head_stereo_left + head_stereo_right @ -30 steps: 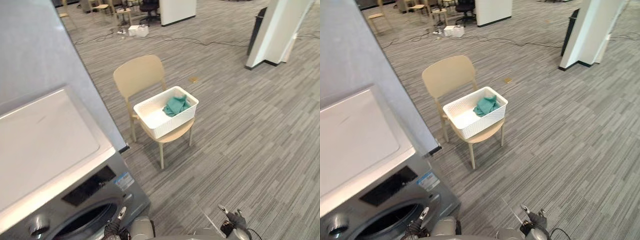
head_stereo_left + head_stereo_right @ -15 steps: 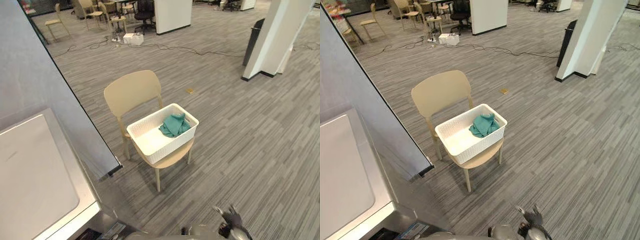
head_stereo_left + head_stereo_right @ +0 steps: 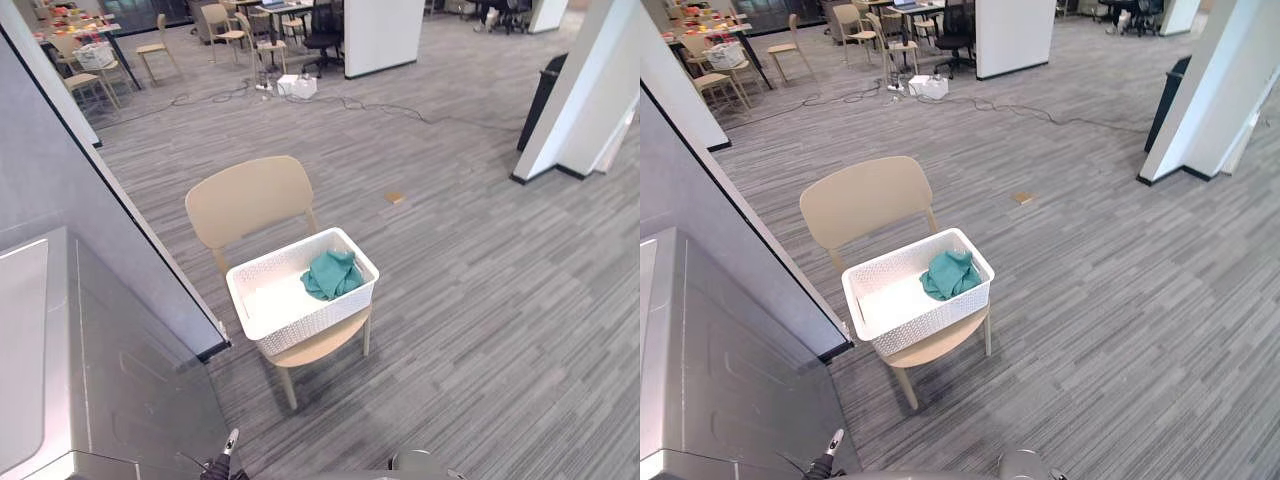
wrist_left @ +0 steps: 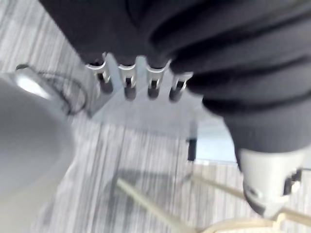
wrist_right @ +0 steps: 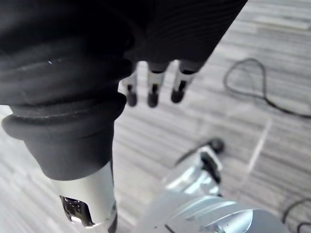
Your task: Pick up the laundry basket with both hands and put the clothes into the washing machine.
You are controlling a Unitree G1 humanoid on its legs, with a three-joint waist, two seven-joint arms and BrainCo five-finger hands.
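Observation:
A white woven laundry basket [image 3: 262, 271] sits on the seat of a beige chair [image 3: 250, 199], a couple of steps ahead of me. A teal cloth [image 3: 333, 273] lies bunched at the basket's right end. The washing machine [image 3: 120, 390] stands close at my lower left, showing its grey side and white top. My left hand [image 4: 127, 81] hangs low by the machine, fingers straight and holding nothing; one fingertip [image 3: 230, 441] pokes up at the bottom edge of the left eye view. My right hand [image 5: 153, 88] hangs over the carpet, fingers straight and empty.
A grey partition wall [image 3: 60, 170] runs along the left behind the machine. A white pillar [image 3: 590, 90] and a black bin [image 3: 545, 85] stand at the far right. Desks and chairs [image 3: 235, 20], a white box [image 3: 296, 86] and floor cables [image 3: 380, 105] lie further back.
The camera has swung up and to the right, so the machine's front and door have slid out of view. Basket, chair and cloth have not moved.

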